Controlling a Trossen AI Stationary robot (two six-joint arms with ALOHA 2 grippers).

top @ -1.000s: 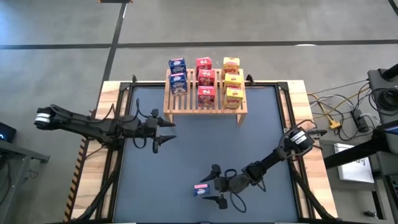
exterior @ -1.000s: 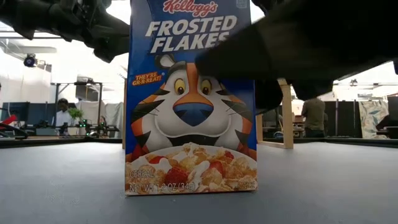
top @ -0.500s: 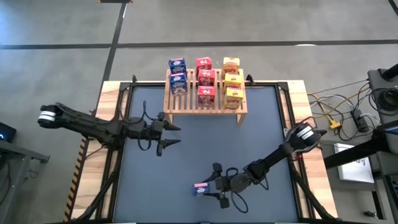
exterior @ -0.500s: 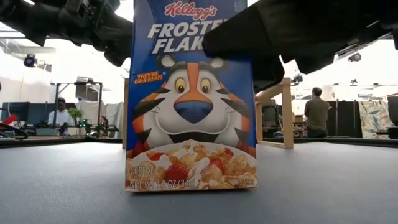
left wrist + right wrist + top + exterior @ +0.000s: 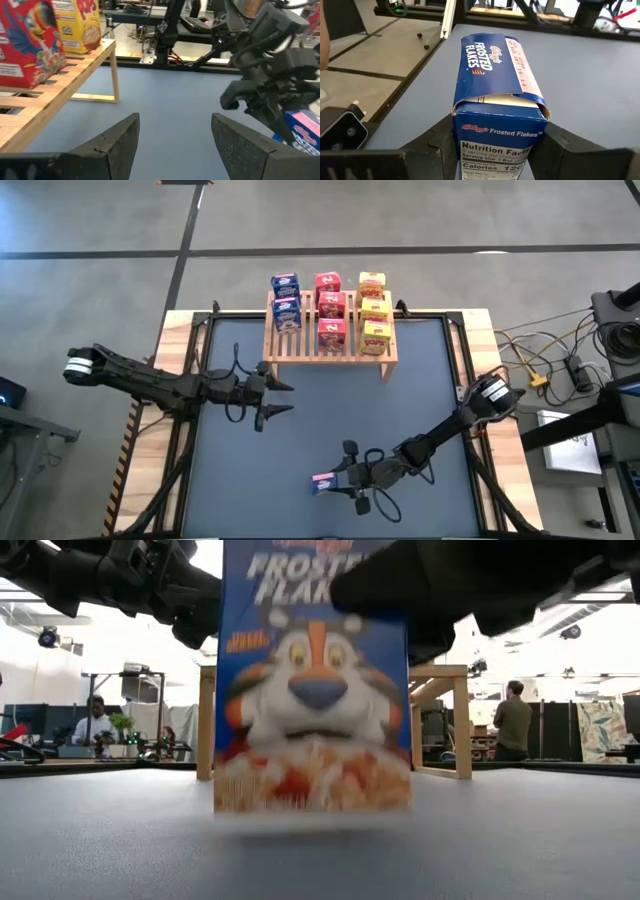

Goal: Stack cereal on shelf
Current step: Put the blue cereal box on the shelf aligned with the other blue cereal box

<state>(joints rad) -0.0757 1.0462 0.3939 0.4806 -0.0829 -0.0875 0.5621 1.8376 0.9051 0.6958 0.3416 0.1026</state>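
The small blue cardboard Frosted Flakes box (image 5: 497, 107) is held upright just above the dark grey table mat (image 5: 300, 430) at its near edge, directly between the fingers of the right gripper (image 5: 340, 480). In the right wrist view a dark finger (image 5: 437, 145) lies against each side of the box — the jaws closed in on it from both sides, gripping it.

Well beyond the right gripper, at the far edge of the mat, stands the light wooden slatted shelf (image 5: 330, 345). It carries eight more small cereal boxes: two blue (image 5: 286, 300), three red (image 5: 330, 307) and three yellow (image 5: 374, 310), in three columns.

The left gripper (image 5: 283, 398) hangs over the mat between shelf and held box, off to the left — its two fingers (image 5: 117, 145) spread apart with nothing between them.
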